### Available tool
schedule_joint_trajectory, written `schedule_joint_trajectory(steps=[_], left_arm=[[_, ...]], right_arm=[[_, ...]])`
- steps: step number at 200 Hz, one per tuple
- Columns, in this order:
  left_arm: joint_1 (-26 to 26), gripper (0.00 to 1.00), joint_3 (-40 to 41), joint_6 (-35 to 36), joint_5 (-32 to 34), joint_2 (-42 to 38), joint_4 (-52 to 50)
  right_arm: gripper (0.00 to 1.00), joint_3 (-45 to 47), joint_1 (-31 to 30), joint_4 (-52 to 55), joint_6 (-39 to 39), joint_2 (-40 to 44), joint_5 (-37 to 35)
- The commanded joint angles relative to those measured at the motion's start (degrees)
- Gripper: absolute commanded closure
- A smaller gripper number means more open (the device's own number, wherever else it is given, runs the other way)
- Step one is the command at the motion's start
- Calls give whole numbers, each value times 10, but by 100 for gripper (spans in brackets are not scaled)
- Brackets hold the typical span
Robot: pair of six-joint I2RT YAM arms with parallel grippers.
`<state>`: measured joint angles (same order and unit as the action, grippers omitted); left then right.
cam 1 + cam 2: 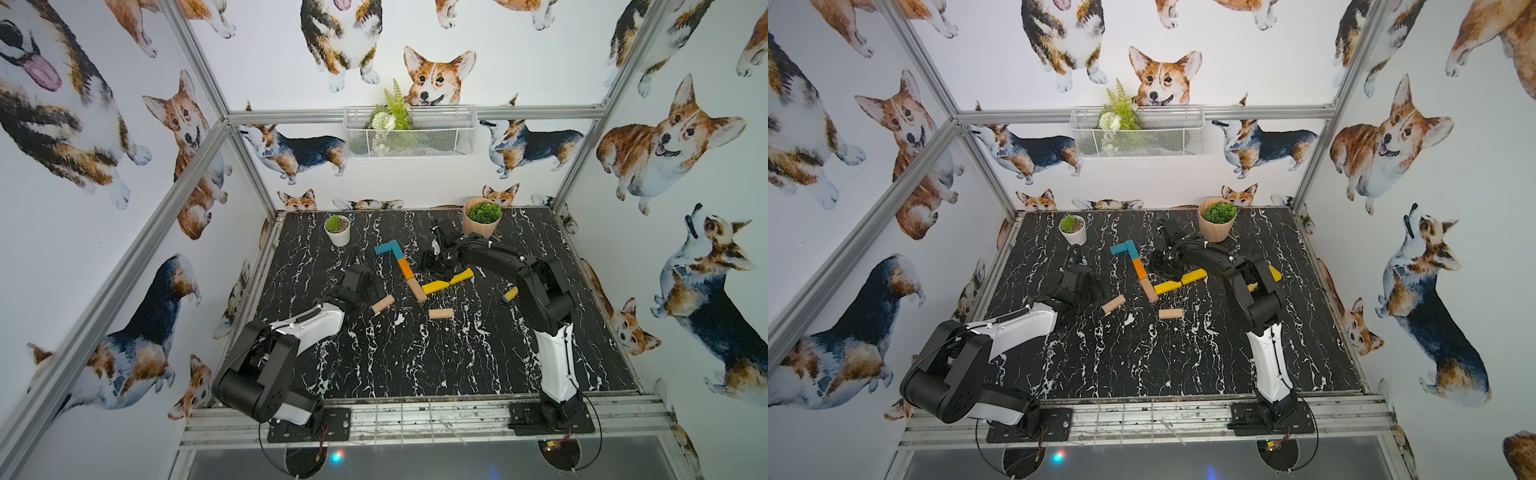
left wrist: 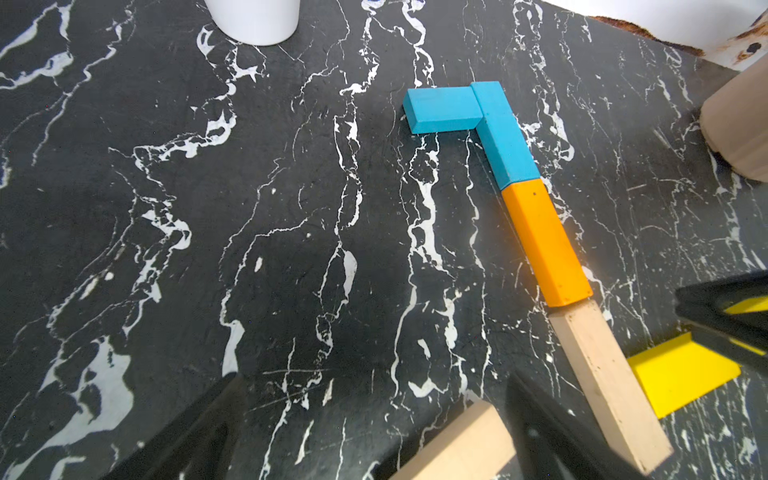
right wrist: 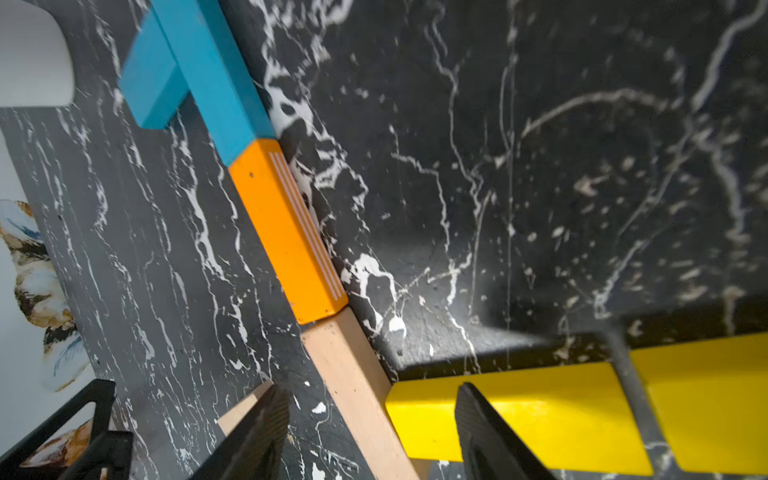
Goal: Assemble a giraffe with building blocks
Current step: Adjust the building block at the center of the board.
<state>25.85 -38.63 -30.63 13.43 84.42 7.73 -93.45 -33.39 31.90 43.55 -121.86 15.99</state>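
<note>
On your black marble table (image 1: pixel 415 365), a small white pot (image 1: pixel 337 237) sits near the far-left corner, a peach pot (image 1: pixel 478 228) of greenery near the far right; a wire basket (image 1: pixel 440 139) with fern hangs above its far edge

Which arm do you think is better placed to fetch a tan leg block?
Left: the left pincer, open, is poised at a loose tan block, while the right pincer hovers over the yellow body bars.

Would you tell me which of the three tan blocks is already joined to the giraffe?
The tan block butted end to end against the orange block; the other two tan blocks lie apart from it.
</note>
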Motion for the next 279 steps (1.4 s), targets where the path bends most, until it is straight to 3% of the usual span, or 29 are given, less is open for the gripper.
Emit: schedule_joint_trajectory(steps=[1,97,133,176,222,279], left_arm=[[0,0,0,1,-2,-1,14],[-1,0,0,6,-5,-2,15],[-1,0,4,7,-4,-5,19],[-1,0,2,8,-8,-6,19],[-1,0,5,7,-10,-8,22],[-1,0,7,10,-10,-11,23]], right_arm=[[33,-2,-2,13,18,-11,36],[33,19,-4,-5,20,-3,36],[32,16,7,-3,15,46,27],[30,124,8,-9,4,129,11],[30,237,8,-100,48,155,39],[31,240,2,-149,65,128,56]])
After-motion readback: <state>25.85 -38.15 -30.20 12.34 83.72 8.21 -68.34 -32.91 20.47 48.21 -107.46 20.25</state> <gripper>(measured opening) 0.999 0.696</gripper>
